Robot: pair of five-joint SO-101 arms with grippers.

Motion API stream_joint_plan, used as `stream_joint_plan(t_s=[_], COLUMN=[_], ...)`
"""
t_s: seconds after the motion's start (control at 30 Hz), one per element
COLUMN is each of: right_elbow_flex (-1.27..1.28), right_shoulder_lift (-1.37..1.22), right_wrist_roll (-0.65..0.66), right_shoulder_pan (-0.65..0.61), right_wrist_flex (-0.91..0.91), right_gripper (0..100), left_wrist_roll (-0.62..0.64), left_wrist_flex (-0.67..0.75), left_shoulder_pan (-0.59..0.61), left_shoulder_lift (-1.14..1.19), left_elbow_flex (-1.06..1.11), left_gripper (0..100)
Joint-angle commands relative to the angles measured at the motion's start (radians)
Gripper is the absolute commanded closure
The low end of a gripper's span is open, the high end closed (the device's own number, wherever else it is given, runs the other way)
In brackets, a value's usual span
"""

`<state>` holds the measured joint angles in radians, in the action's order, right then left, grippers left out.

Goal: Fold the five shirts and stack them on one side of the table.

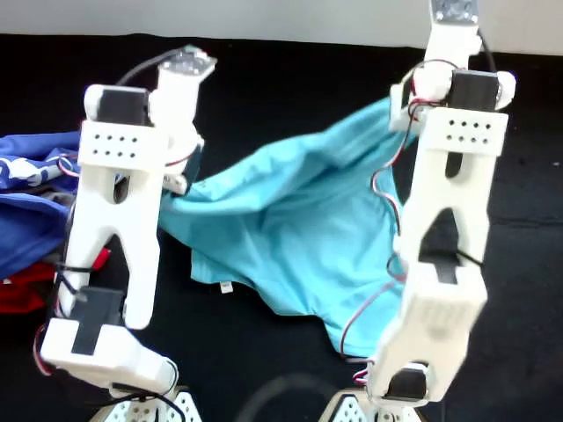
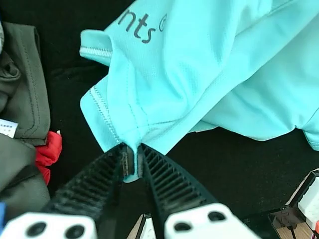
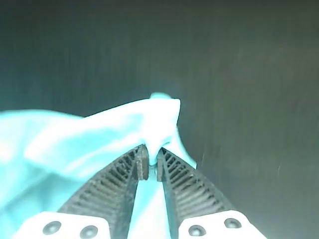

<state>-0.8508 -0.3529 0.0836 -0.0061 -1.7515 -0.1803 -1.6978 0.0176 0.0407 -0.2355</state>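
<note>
The left end effector (image 2: 132, 159) pinches the teal shirt (image 1: 290, 220) by its hem, and the right end effector (image 3: 149, 159) pinches a corner. This holds the shirt stretched over the middle of the surface (image 1: 264, 79), likely so it can be laid flat. The other shirts (image 1: 26, 202) wait at the left edge.

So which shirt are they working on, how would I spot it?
Look at the middle of the black table. The turquoise shirt is stretched there, pinched by the left gripper and right gripper. The pile beside it is blue, red and dark.
</note>
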Motion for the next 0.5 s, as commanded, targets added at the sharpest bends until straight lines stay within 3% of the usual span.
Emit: stream_joint_plan(t_s=[0.0, 0.23, 0.47], right_elbow_flex=[0.515, 1.211, 1.443], right_shoulder_lift=[0.237, 0.503, 0.642], right_wrist_roll=[-0.003, 0.144, 0.311], right_shoulder_pan=[0.025, 0.205, 0.314], right_wrist_flex=[0.087, 0.409, 0.486], right_gripper=[99.2, 99.2, 98.5], left_wrist_roll=[0.003, 0.003, 0.003], left_wrist_flex=[0.057, 0.21, 0.367], left_shoulder_pan=[-0.018, -0.061, -0.186], left_shoulder_lift=[-0.053, -0.053, -0.053], left_elbow_flex=[0.101, 0.34, 0.492], left_gripper=[99, 99, 99])
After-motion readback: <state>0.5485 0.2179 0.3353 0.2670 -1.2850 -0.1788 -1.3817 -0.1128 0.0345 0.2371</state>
